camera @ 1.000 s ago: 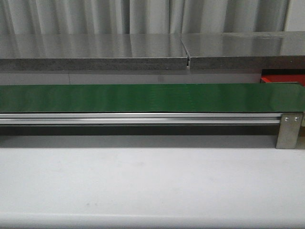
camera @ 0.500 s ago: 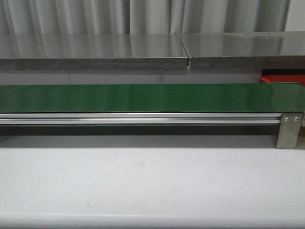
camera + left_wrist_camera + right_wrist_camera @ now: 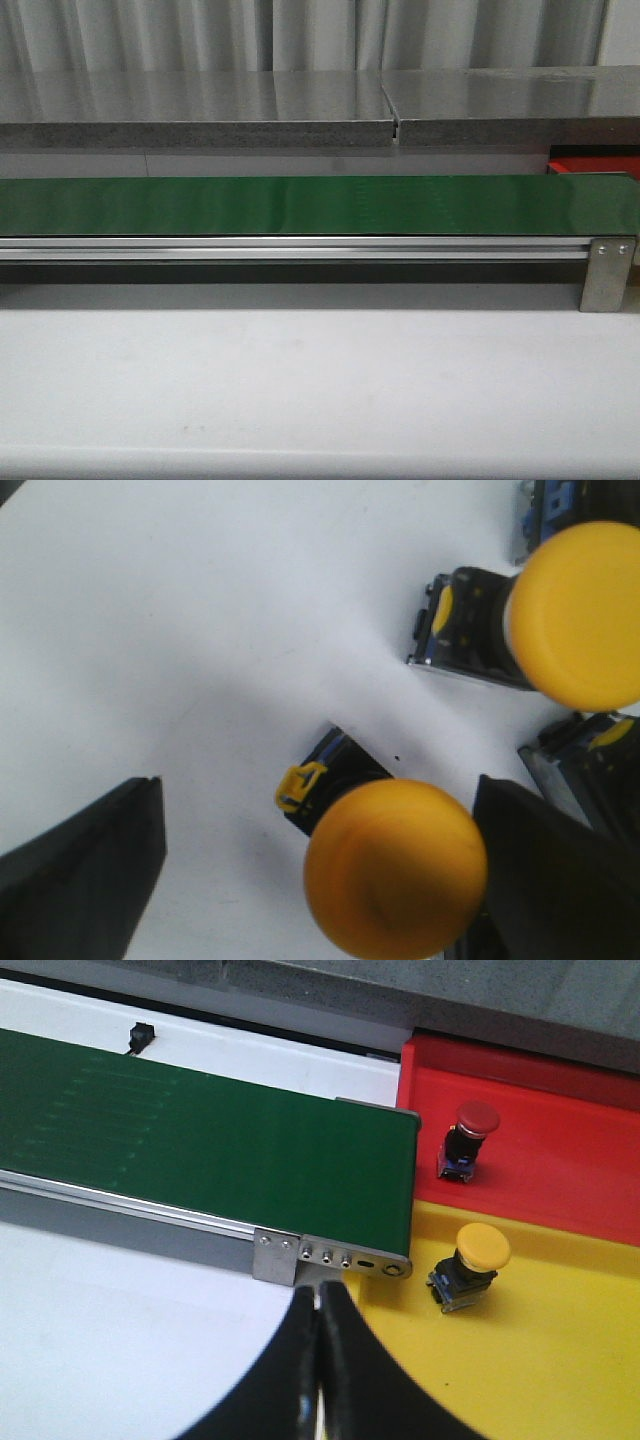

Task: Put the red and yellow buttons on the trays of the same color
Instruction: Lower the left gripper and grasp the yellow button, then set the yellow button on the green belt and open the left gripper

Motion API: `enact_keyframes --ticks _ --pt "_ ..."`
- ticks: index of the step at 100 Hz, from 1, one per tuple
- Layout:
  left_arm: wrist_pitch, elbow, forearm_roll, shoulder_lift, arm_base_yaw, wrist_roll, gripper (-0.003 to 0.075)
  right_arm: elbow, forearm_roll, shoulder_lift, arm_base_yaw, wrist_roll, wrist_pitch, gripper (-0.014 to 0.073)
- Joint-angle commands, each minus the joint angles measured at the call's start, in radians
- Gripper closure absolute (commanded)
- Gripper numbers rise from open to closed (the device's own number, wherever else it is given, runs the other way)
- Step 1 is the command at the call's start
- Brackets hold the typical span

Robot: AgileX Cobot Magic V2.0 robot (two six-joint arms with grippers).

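In the left wrist view a yellow button (image 3: 395,865) with a black base lies on a white surface between the fingers of my open left gripper (image 3: 320,880). Its cap is close to one finger (image 3: 560,880) and far from the other. A second yellow button (image 3: 580,615) lies beyond it, and part of a third base (image 3: 590,760) shows beside it. In the right wrist view a red button (image 3: 470,1130) stands on the red tray (image 3: 560,1150) and a yellow button (image 3: 470,1260) on the yellow tray (image 3: 520,1360). My right gripper (image 3: 318,1295) is shut and empty, near the belt's end bracket.
The long green belt (image 3: 300,205) runs across the front view on an aluminium rail with a metal bracket (image 3: 608,272) at its right end. A sliver of the red tray (image 3: 590,160) shows behind it. A grey counter (image 3: 200,110) lies beyond.
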Motion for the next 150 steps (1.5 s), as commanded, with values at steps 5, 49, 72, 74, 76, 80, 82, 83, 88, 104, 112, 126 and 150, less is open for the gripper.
enact_keyframes --ticks 5,49,72,74,76,80,82,83,88,104,112,126,150 --pt "-0.009 -0.049 -0.017 -0.058 -0.002 -0.001 0.0318 -0.028 -0.003 0.000 0.003 -0.006 -0.075 0.0712" --pt "0.155 -0.225 -0.019 -0.103 -0.002 0.002 0.0741 -0.028 -0.003 0.000 0.003 -0.006 -0.075 0.0712" --pt "0.196 -0.227 -0.026 -0.200 -0.032 0.023 0.0741 -0.028 -0.003 0.000 0.003 -0.006 -0.075 0.0712" --pt "0.198 -0.227 -0.030 -0.206 -0.040 0.026 0.0741 -0.028 -0.003 0.000 0.003 -0.006 -0.075 0.0712" --pt "0.198 -0.227 -0.036 -0.213 -0.047 0.029 0.0741 -0.028 -0.003 0.000 0.003 -0.006 -0.075 0.0712" --pt "0.200 -0.229 -0.048 -0.223 -0.066 0.041 0.0741 -0.028 -0.003 0.000 0.003 -0.006 -0.075 0.0712" --pt "0.202 -0.231 -0.054 -0.226 -0.073 0.053 0.0741 -0.028 -0.003 0.000 0.003 -0.006 -0.075 0.0712" --pt "0.202 -0.231 -0.059 -0.227 -0.082 0.057 0.0741 -0.028 -0.003 0.000 0.003 -0.006 -0.075 0.0712" --pt "0.212 -0.245 -0.064 -0.229 -0.113 0.064 0.0741 -0.028 -0.003 0.000 0.003 -0.006 -0.075 0.0712" --pt "0.215 -0.275 -0.052 -0.227 -0.236 0.098 0.0741 -0.028 -0.003 0.000 0.003 -0.006 -0.075 0.0712" --pt "0.214 -0.276 0.004 -0.212 -0.301 0.099 0.0741 -0.028 -0.003 0.000 0.003 -0.006 -0.075 0.0712" --pt "0.225 -0.276 0.050 -0.175 -0.376 0.099 0.0741 -0.028 -0.003 0.000 0.003 -0.006 -0.075 0.0712" --pt "0.258 -0.276 0.048 -0.133 -0.434 0.099 0.0740 -0.028 -0.003 0.000 0.003 -0.006 -0.075 0.0712"
